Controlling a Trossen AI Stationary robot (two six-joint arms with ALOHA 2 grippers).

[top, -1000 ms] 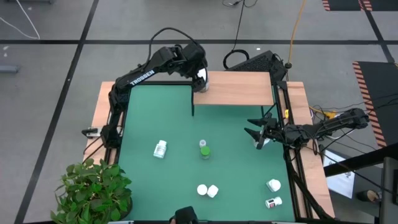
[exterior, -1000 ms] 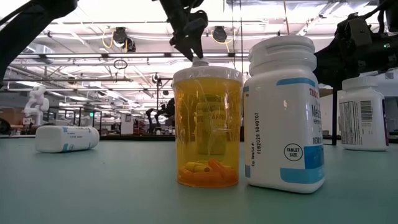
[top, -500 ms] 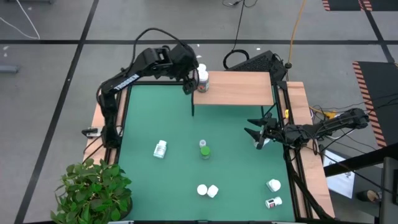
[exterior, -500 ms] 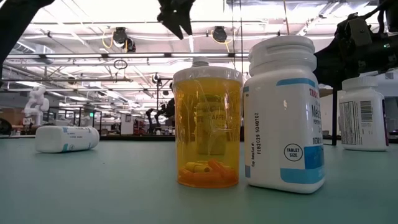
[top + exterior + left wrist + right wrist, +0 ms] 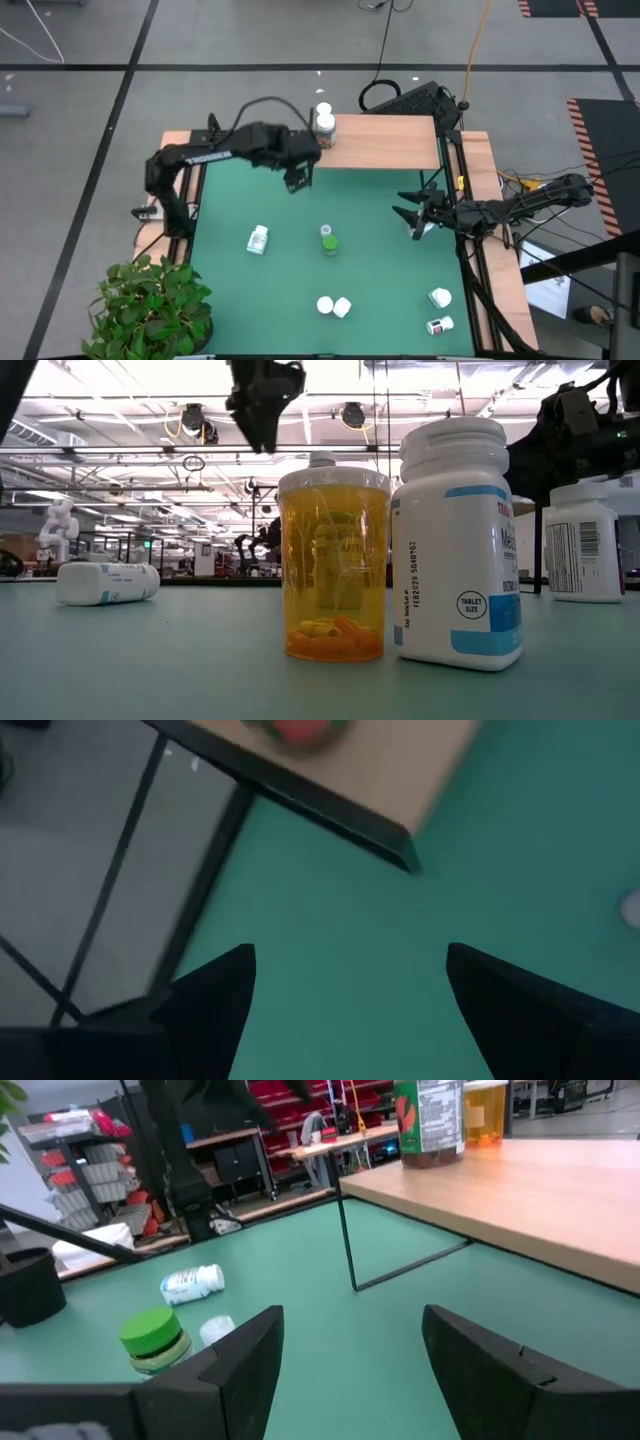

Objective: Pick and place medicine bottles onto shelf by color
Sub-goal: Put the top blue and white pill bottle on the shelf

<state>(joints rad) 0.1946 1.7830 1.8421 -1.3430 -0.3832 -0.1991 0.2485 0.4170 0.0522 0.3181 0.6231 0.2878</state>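
I am hovering my left gripper (image 5: 298, 178) over the green bench (image 5: 380, 260) just below the shelf's left front corner, fingers spread wide and carrying nothing. My right gripper (image 5: 415, 213) is waiting at the right side of the high view, fingers parted and empty too.

Two bottles (image 5: 323, 123) are standing at the upper left corner of the shelf (image 5: 385, 142). Loose on the bench are a white bottle (image 5: 258, 239) lying on its side at lower left, a green-capped bottle (image 5: 328, 240) upright near the middle, a touching pair (image 5: 334, 306) at the bottom centre, and two more (image 5: 439, 310) at lower right. In the low view that pair is showing as an orange bottle (image 5: 333, 560) with a few pills at its bottom and a white blue-labelled bottle (image 5: 457, 540).

I am judging these as light, stiff plastic with smooth, slippery round walls, so they are likely to roll or tip if nudged. For the upright ones I would be closing across the body just under the cap, where the ridge stops slipping. For the one lying down I would be pinching across its width at mid-length, squeezing gently.
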